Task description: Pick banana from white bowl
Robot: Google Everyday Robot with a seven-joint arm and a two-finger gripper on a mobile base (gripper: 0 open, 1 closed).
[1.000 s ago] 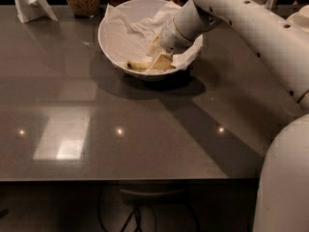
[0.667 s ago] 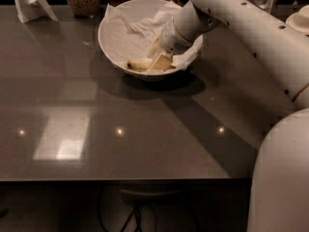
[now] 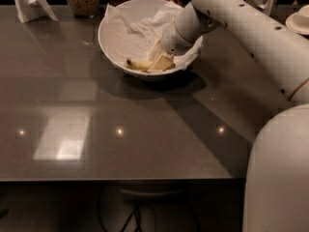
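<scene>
Camera view: my gripper [image 3: 162, 62] is down inside the white bowl [image 3: 103, 40], at the right end of the banana [image 3: 139, 65]. The banana lies on the crumpled napkin [image 3: 137, 30] at the bowl's near side, dark stem tip pointing left. Whether my jaws have closed on it, I cannot tell.

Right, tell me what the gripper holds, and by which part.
Cannot tell. The gripper sits in the white bowl at the end of the banana opposite its stem; a grip on it is not visible.
</scene>
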